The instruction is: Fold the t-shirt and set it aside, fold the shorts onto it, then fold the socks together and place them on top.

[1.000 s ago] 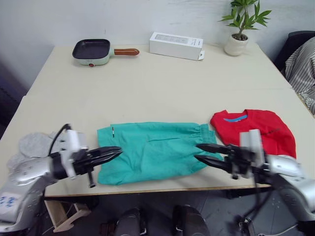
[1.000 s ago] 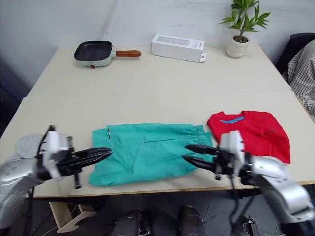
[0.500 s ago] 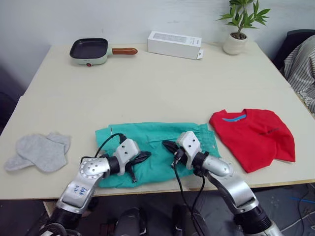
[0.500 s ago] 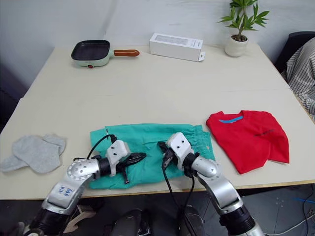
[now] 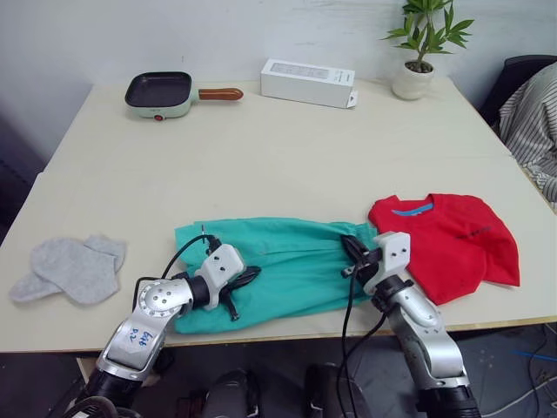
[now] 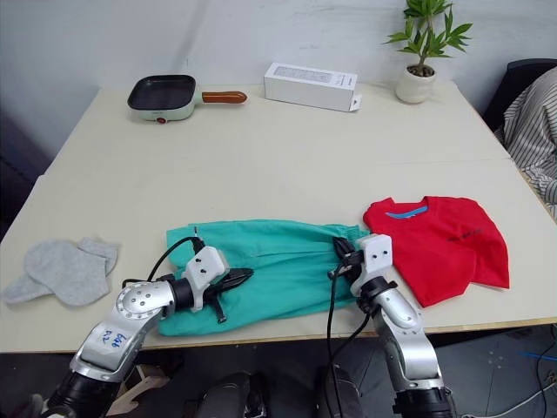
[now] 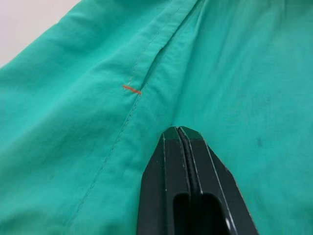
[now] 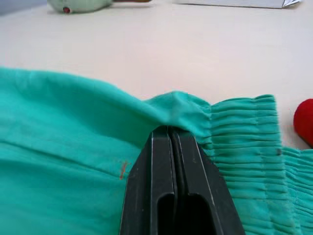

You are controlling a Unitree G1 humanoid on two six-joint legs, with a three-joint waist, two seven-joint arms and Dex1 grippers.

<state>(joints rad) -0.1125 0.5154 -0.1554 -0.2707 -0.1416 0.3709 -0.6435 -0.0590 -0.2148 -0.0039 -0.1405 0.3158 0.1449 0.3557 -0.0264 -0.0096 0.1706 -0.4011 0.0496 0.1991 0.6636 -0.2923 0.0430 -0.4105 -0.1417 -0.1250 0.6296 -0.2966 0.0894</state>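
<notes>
The teal shorts (image 5: 287, 261) lie spread along the table's front edge, waistband toward the red t-shirt. My left gripper (image 5: 251, 276) rests on their left half, fingers shut with the fabric creasing into the tips (image 7: 178, 129). My right gripper (image 5: 348, 245) is at the gathered waistband, shut on a small raised peak of teal fabric (image 8: 173, 100). To the right of the shorts, the t-shirt (image 5: 448, 239) lies folded with its blue neck label up. At the table's left edge the grey socks (image 5: 74, 266) lie overlapping, apart from both grippers.
Along the far edge of the table (image 5: 261, 157) stand a green pan with a brown handle (image 5: 162, 90), a white box (image 5: 309, 81) and a potted plant (image 5: 419, 50). Striped cloth (image 5: 533, 122) shows past the right edge.
Both grippers came down from open onto the shorts. My right gripper then moved right from the shorts' middle to the waistband, and the fabric's far edge has been pulled smoother. The left gripper stayed put.
</notes>
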